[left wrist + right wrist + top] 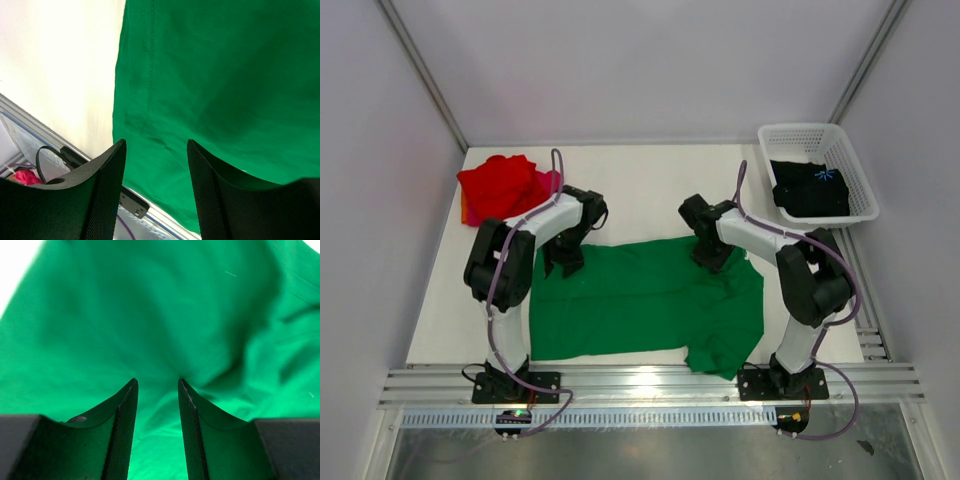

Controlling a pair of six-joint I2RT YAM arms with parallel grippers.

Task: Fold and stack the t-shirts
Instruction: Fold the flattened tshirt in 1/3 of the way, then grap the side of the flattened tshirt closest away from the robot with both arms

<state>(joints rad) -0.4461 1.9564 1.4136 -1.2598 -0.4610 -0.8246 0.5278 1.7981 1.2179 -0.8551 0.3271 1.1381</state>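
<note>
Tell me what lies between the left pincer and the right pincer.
Only the green t-shirt: the top view shows its cloth, near the far edge, spanning the stretch from left pincer to right pincer, with nothing else there.

Parted right gripper (pixel 158 383) above rumpled green t-shirt (pixel 150 310)

Bright green t-shirt (pixel 640 300); red t-shirt (pixel 500 185); black t-shirt (pixel 808 192), small blue print; white lattice basket (pixel 798 135)

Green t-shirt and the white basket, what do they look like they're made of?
Green t-shirt: soft matte knit cloth, possibly cotton; it wrinkles and shows a stitched hem. Basket: stiff white plastic, judging by its moulded lattice walls and faint sheen.
</note>
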